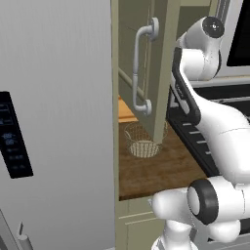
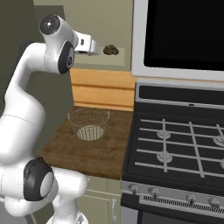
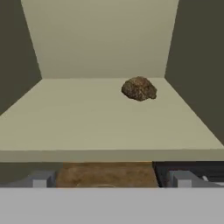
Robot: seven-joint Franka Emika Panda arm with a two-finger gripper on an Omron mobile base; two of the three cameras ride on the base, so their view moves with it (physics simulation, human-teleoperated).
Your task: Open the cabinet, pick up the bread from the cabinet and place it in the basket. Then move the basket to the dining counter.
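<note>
**Cabinet's open, bread sits on the shelf, gripper empty**

With the cabinet (image 1: 161, 63) door swung wide open, its curved silver handle (image 1: 142, 68) faces the left base camera and the door edge hangs down in front of the basket there. The bread (image 3: 139, 88) is a small brown lump resting on the cabinet shelf (image 3: 87, 118), a bit right of centre in the hand view and toward the back wall. From the right base view you can see it on the same shelf (image 2: 118, 56), just beside the gripper (image 2: 94, 47), not touching it.

The gripper is level with the shelf front, pointing into the cabinet. Its two fingertips (image 3: 41, 179) stand spread well apart at the bottom of the hand view with nothing between them (so it's holding nothing).

The basket (image 2: 88, 123) stands upright on the short wood worktop (image 2: 96, 153), below the open cabinet and near the wooden back panel, with nothing visible inside through the mesh. Right next to the worktop is the stove (image 2: 175, 148), and the big grey fridge (image 1: 53, 122) takes up the left side of the left base view.
</note>
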